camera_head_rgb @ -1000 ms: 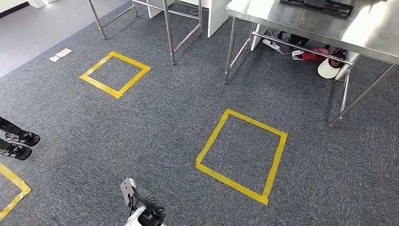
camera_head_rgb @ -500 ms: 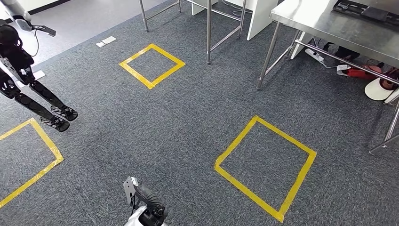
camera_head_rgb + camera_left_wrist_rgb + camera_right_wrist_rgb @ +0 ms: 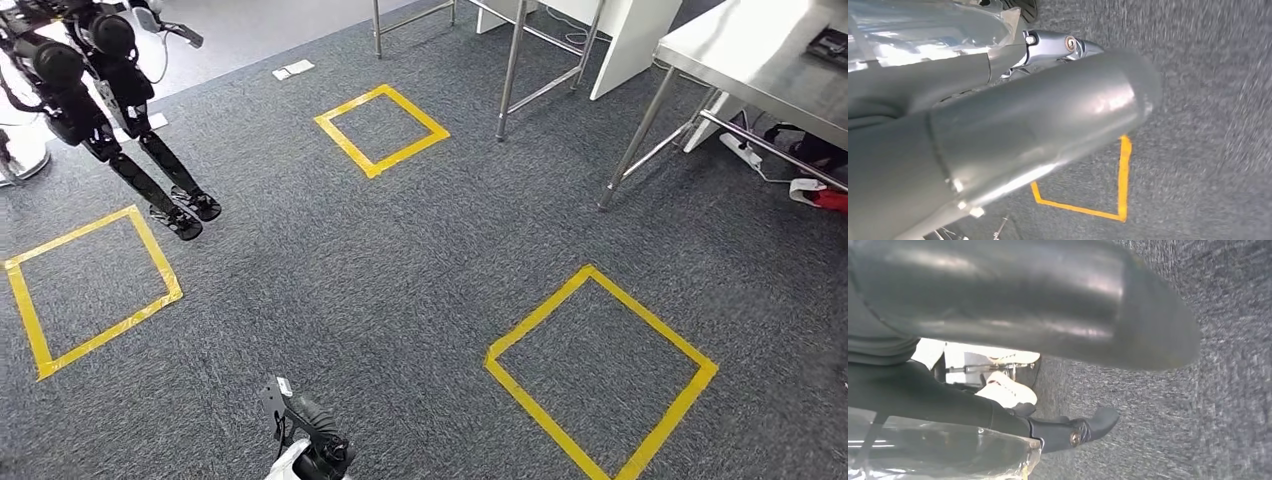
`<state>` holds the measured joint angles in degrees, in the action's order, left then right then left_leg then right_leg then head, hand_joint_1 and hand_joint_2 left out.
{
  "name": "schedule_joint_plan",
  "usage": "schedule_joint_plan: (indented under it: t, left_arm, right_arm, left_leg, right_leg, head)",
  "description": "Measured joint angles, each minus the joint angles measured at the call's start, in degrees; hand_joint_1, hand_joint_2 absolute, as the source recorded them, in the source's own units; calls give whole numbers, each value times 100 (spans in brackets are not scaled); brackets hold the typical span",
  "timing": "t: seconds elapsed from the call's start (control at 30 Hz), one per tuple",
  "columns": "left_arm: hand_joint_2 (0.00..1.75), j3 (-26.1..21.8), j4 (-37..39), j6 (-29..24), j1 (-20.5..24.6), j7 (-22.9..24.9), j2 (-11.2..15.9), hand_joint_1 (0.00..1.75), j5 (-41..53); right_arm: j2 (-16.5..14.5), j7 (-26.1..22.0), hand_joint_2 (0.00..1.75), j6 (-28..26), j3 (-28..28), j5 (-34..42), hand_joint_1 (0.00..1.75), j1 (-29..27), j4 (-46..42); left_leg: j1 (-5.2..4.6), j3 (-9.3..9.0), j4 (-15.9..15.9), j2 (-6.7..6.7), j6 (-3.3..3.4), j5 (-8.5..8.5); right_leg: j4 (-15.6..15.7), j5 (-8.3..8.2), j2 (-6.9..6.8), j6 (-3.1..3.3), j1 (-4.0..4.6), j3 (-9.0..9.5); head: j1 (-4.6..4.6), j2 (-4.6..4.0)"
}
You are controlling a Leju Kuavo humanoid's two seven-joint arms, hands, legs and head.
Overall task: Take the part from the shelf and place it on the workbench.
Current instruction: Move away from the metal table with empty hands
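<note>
The humanoid is turning leftward across the dark grey carpet floor: over the past second the whole head view has been sliding right. The stainless-steel workbench has slipped toward the picture's right edge, while a second black legged robot, standing near a yellow tape square, has come into sight at far left. That reads as camera motion, not objects moving, and it suggests the robot is walking between stations.

The left hand is hanging low at the frame's bottom, and whether its fingers are apart or curled cannot be told. In the right wrist view the right hand is a blurred dark mass, its state equally unclear.

No shelf or part can be made out, so the fetch looks unfinished. No legible writing or brand marks are showing.
</note>
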<state>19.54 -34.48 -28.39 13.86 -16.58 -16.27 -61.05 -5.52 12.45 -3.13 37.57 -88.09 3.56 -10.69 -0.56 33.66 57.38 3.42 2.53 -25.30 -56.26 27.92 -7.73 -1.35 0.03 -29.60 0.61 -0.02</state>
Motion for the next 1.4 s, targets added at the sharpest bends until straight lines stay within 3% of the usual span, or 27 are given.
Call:
schedule_joint_plan:
  t: [0.07,0.13,0.17,0.23,0.27,0.33,0.37,0.43,0.5,0.53,0.6,0.67,0.73,0.77,0.8,0.87,0.93,0.97,1.0,1.03,1.1,1.17,1.23,1.27,1.3,1.37,1.4]
  left_arm:
    - [0,-2,-8,4,-3,1,0,0,0]
    - [0,5,-15,14,-6,9,-2,0,-1]
    - [0,10,-15,17,-12,14,-2,0,-2]
    - [0,15,-14,19,-31,25,-2,0,-4]
    - [0,15,-14,19,-38,30,-1,0,-6]
    - [0,17,-15,27,-42,41,-1,0,-9]
    - [0,19,-16,37,-43,47,-1,0,-10]
    - [0,26,-19,64,-50,74,0,0,-19]
    - [0,29,-20,79,-63,104,9,0,-26]
    - [0,28,-21,80,-70,115,15,0,-26]
    - [0,29,-23,80,-77,132,23,0,-26]
    - [0,34,-26,80,-81,146,23,0,-26]
    - [0,36,-26,79,-92,153,25,0,-26]
    - [0,35,-26,79,-97,154,26,0,-26]
    - [0,35,-26,79,-100,155,27,0,-26]
    - [0,36,-36,86,-95,160,27,0,-26]
    - [0,39,-56,102,-85,164,26,0,-26]
    - [0,40,-64,108,-83,167,26,0,-26]
    - [0,40,-68,111,-82,167,26,0,-26]
    - [0,41,-69,112,-86,168,26,0,-26]
    - [0,44,-72,114,-81,172,23,0,-26]
    - [0,50,-75,120,-74,187,15,0,-26]
    - [0,52,-75,124,-84,204,10,0,-26]
    - [0,52,-75,124,-90,210,10,0,-26]
    - [0,51,-75,124,-93,214,10,0,-26]
    - [0,51,-75,124,-92,218,10,0,-26]
    - [0,51,-75,124,-91,219,10,0,-26]
  right_arm:
    - [1,-7,0,2,-2,-7,0,2,-1]
    - [4,-16,0,11,-4,-11,0,-11,-1]
    - [5,-19,0,16,-4,-14,0,-23,0]
    - [20,-16,0,20,-4,-20,0,-43,1]
    - [27,-15,0,20,-4,-21,0,-44,1]
    - [36,-15,0,20,-4,-24,0,-33,1]
    - [34,-15,0,23,-5,-24,0,-30,1]
    - [29,-14,0,32,-6,-23,0,-21,2]
    - [25,-5,0,38,-5,-19,0,-12,3]
    - [25,-1,0,39,-5,-16,0,-6,2]
    - [22,7,0,39,-5,-10,0,-6,2]
    - [22,12,0,39,-5,-6,0,-22,2]
    - [25,22,0,39,-4,-5,0,-37,2]
    - [25,26,0,40,-4,-5,0,-35,2]
    - [23,27,0,40,-4,-5,0,-29,1]
    - [16,27,0,45,-4,-1,0,-14,1]
    - [9,27,0,49,-4,7,0,-7,1]
    - [8,27,0,51,-4,10,0,-6,1]
    - [5,27,0,51,-4,11,0,-4,1]
    - [5,28,0,52,-4,12,0,-1,1]
    - [4,29,0,52,-5,15,0,-2,1]
    - [7,32,0,56,-5,24,0,-19,1]
    - [11,36,0,63,-5,32,0,-43,1]
    - [15,38,0,65,-4,34,0,-49,1]
    - [17,40,0,67,-4,36,0,-51,1]
    - [18,42,0,69,-4,36,0,-44,2]
    - [15,42,0,71,-4,36,0,-38,3]
  left_leg:
    - [25,-24,-79,-156,85,66]
    - [42,-25,-114,-316,138,113]
    - [44,-15,-111,-409,149,123]
    - [34,-5,-105,-605,147,134]
    - [31,-5,-99,-699,143,138]
    - [37,-5,-77,-865,121,141]
    - [30,4,-61,-937,99,141]
    - [13,42,-38,-1046,39,149]
    - [10,88,-27,-1129,-17,166]
    - [10,114,8,-1081,-40,144]
    - [12,286,370,-777,-91,-87]
    - [30,649,1139,-457,-137,-484]
    - [58,922,1688,-375,-160,-663]
    - [66,895,1643,-352,-158,-590]
    - [68,742,1370,-312,-143,-431]
    - [36,261,533,-53,-78,-113]
    - [-18,12,75,134,-21,-20]
    - [-42,10,43,116,-7,-33]
    - [-50,17,17,33,12,-17]
    - [-38,0,-19,-42,35,10]
    - [3,-32,-103,-198,95,81]
    - [23,-30,-130,-361,139,124]
    - [22,-14,-124,-552,145,140]
    - [26,-11,-118,-649,138,144]
    - [34,-10,-108,-747,125,147]
    - [51,1,-59,-917,73,137]
    - [50,17,-29,-987,35,126]
  right_leg:
    - [-182,134,189,-33,-10,-58]
    - [-809,446,564,-8,-42,-332]
    - [-1215,605,676,-1,-52,-533]
    - [-1636,699,745,-48,-59,-766]
    - [-1510,596,760,-94,-63,-724]
    - [-720,230,885,-181,-94,-380]
    - [-352,82,979,-188,-99,-227]
    - [-32,-42,1099,-126,-89,-89]
    - [-41,-67,1017,-42,-81,-84]
    - [-38,-78,964,-7,-94,-83]
    - [-23,-88,839,89,-112,-70]
    - [-23,-76,685,156,-76,-71]
    - [-23,-67,517,167,-52,-78]
    - [-23,-64,437,170,-45,-78]
    - [-23,-60,362,172,-39,-73]
    - [-24,-43,233,168,-9,-48]
    - [-24,-18,128,135,20,-26]
    - [-19,-8,69,110,25,-18]
    - [-12,-1,2,86,25,-1]
    - [-28,18,21,57,19,-3]
    - [-295,188,315,32,3,-104]
    - [-996,522,665,56,-40,-425]
    - [-1614,716,745,27,-76,-736]
    - [-1632,671,754,-24,-95,-759]
    - [-1414,534,770,-93,-125,-671]
    - [-606,185,939,-221,-193,-316]
    - [-295,69,1022,-233,-204,-185]
  head:
    - [-14,0]
    - [-43,0]
    - [-51,0]
    - [-56,0]
    - [-56,0]
    - [-57,0]
    - [-63,0]
    - [-67,0]
    - [-63,0]
    - [-62,0]
    - [-31,0]
    - [0,0]
    - [0,0]
    - [2,0]
    - [1,0]
    - [0,0]
    - [-9,0]
    - [-16,0]
    - [-14,0]
    - [-12,0]
    - [-20,0]
    - [-40,0]
    - [-49,0]
    - [-48,0]
    - [-47,0]
    - [-52,0]
    - [-61,0]
